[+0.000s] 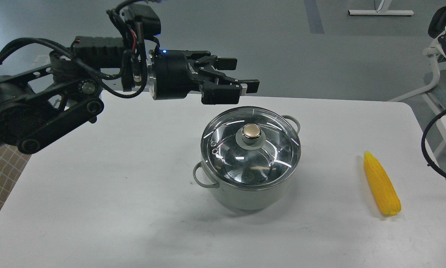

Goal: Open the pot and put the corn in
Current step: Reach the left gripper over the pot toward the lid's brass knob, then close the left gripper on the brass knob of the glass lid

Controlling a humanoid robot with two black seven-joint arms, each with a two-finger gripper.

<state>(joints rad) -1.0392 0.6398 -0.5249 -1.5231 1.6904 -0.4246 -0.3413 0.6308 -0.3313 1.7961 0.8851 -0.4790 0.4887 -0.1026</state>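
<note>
white table (114, 193) | lidded pot (245, 197) centre | corn (381, 183) right, apparently flat

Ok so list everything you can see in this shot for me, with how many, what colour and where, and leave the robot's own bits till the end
pot: one, pale grey-green with a steel rim and two loop handles, middle of the table.
glass lid: one, clear with a gold-topped knob, sitting on the pot.
corn: one, bright yellow, lying on the table to the right of the pot, apart from it.
table: one, white, filling most of the view.
white frame: one, off the table at the right edge.
left pincer: one, black, fingers apart, held in the air behind and above the pot, touching nothing.
right arm: only black cabling shows at the right edge; its pincer is out of view.
</note>
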